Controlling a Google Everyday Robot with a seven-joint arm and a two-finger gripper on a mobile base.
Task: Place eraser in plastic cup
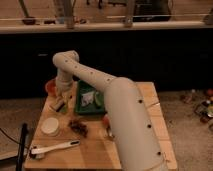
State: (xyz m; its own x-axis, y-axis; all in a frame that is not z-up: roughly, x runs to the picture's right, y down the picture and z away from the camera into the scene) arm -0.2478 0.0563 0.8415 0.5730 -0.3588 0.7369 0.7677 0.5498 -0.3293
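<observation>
My gripper hangs from the white arm over the back left part of the wooden table. A small pale block with a dark band, the eraser, is right under the gripper. I cannot tell whether it is held or lying on the table. An orange-red plastic cup stands just left of and behind the gripper, partly hidden by it.
A green tray holding a white item sits right of the gripper. A white round lid-like object, a brown clump and a long white spoon-like utensil lie nearer the front. My arm covers the table's right half.
</observation>
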